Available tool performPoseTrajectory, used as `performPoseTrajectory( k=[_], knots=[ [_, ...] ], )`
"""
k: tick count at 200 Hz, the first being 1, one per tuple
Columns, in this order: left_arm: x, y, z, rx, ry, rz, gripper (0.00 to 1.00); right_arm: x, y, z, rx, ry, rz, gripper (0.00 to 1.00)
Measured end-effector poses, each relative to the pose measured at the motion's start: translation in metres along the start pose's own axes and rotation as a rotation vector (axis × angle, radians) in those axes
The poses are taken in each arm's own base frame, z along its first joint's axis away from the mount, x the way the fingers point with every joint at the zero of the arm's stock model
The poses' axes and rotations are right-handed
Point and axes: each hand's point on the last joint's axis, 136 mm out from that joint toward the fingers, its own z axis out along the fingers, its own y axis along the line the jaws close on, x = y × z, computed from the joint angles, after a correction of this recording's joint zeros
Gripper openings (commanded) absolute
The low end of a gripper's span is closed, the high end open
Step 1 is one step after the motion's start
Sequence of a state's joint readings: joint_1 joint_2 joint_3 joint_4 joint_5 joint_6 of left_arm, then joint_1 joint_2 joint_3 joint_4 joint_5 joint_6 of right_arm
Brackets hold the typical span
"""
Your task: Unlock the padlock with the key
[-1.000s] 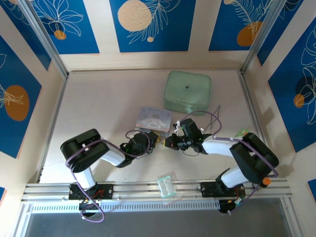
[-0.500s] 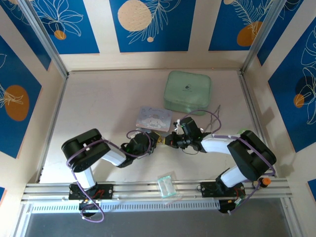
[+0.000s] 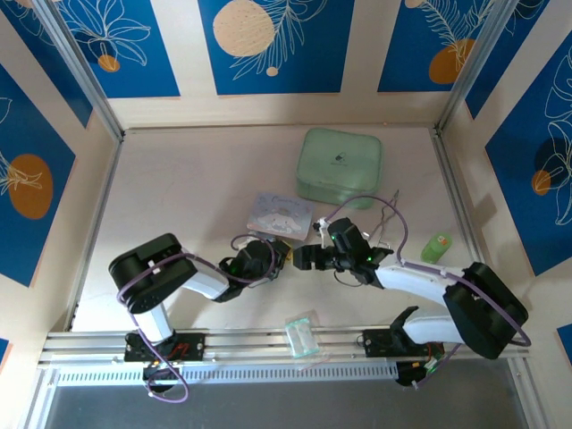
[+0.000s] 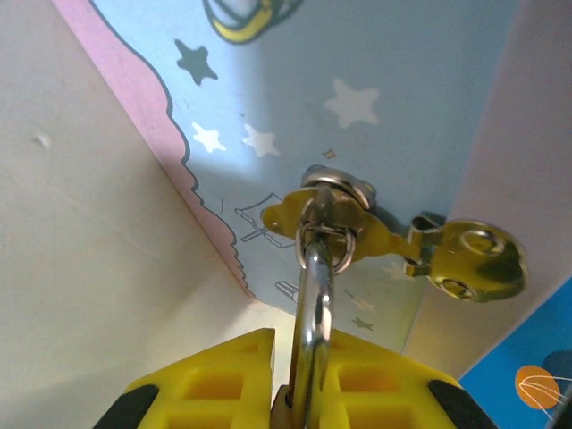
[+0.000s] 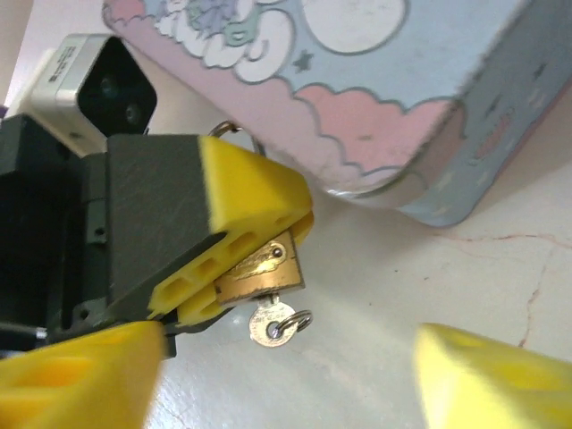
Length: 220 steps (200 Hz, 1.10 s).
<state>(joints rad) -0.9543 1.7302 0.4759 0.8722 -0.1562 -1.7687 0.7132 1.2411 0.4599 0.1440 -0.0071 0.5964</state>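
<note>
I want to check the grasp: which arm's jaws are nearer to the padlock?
Left. The left jaws are shut on the padlock, gripping its brass body. The right jaws stand open, facing it without touching.

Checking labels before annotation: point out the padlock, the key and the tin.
padlock (image 5: 259,273), right wrist view, on its brass body.
key (image 5: 265,324), right wrist view, on its round silver head.
tin (image 5: 357,116), right wrist view, on its pink cloud print.

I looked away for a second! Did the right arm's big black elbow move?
Yes. The elbow swung right and toward the near rail, away from the green case.
</note>
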Motion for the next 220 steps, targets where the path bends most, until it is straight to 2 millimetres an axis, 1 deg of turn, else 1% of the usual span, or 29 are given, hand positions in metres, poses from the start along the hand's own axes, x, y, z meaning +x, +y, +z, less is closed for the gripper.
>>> performPoseTrajectory(
  k=[24,36,67,77,82,90,101,118,126,147,167,179,203,220],
  knots=[
    [0.000,0.001,-0.001,-0.016,0.002,0.021,0.00,-0.004,0.003,-0.009,0.006,-0.050,-0.140,0.81],
    [0.001,0.001,-0.002,-0.028,0.004,0.031,0.00,-0.004,0.002,-0.012,0.013,-0.060,-0.199,0.79],
    [0.002,0.003,-0.008,-0.069,0.014,0.073,0.00,-0.005,0.000,-0.013,0.023,-0.064,-0.308,0.80],
    [0.003,0.003,-0.010,-0.081,0.019,0.086,0.00,-0.005,0.001,-0.013,0.022,-0.069,-0.330,0.79],
    [0.004,0.003,-0.010,-0.086,0.022,0.091,0.00,-0.006,0.001,-0.014,0.023,-0.074,-0.341,0.76],
    [0.004,0.003,-0.011,-0.091,0.028,0.098,0.00,-0.006,0.001,-0.013,0.021,-0.080,-0.360,0.69],
    [0.004,0.004,-0.011,-0.098,0.031,0.103,0.00,-0.005,0.000,-0.013,0.018,-0.085,-0.377,0.56],
    [0.004,0.005,-0.012,-0.103,0.036,0.108,0.00,-0.002,0.003,-0.009,0.005,-0.084,-0.422,0.49],
    [0.004,0.005,-0.012,-0.106,0.039,0.108,0.00,0.001,0.005,-0.005,-0.001,-0.077,-0.441,0.49],
    [0.005,0.006,-0.015,-0.119,0.050,0.116,0.00,0.018,0.014,0.006,-0.018,-0.031,-0.510,0.47],
    [0.006,0.006,-0.017,-0.127,0.056,0.126,0.00,0.031,0.017,0.017,-0.010,0.011,-0.567,0.45],
    [0.006,0.006,-0.019,-0.131,0.058,0.130,0.00,0.032,0.018,0.021,-0.002,0.019,-0.586,0.41],
    [0.006,0.007,-0.019,-0.136,0.060,0.133,0.00,0.025,0.016,0.025,0.026,-0.004,-0.604,0.32],
    [0.006,0.007,-0.019,-0.135,0.059,0.131,0.00,0.024,0.019,0.027,0.027,-0.019,-0.616,0.30]
  ],
)
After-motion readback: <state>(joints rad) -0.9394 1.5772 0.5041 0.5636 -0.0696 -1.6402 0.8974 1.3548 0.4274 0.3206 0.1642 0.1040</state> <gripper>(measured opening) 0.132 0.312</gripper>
